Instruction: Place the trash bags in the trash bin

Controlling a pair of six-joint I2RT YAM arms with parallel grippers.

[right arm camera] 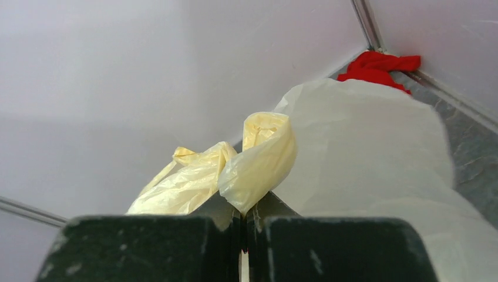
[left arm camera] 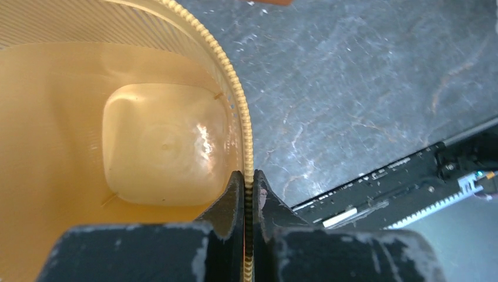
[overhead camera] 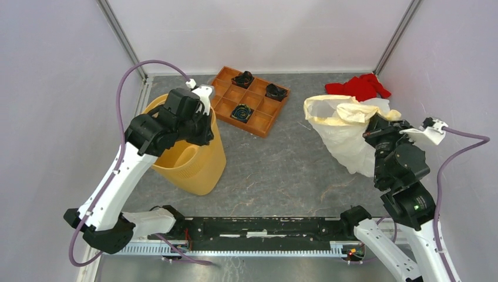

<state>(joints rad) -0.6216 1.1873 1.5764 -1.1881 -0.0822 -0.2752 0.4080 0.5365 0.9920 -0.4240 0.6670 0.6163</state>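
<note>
Holding the tall yellow-orange mesh-walled plastic bin (overhead camera: 197,170) by its rim: my left pincer (left arm camera: 249,179) is closed on the wall, one finger inside, one outside, with the bare bin floor ahead and to its left. My right pincer (right arm camera: 244,217) is clamped tight on a bunched fold of the thin cream-white film bag (overhead camera: 343,138), which billows ahead of it. The bin lies well to that pincer's left, so the right arm should carry the bag across.

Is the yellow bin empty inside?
Empty: the left wrist view looks down into the bin and shows only its bare, shiny bottom.
</note>
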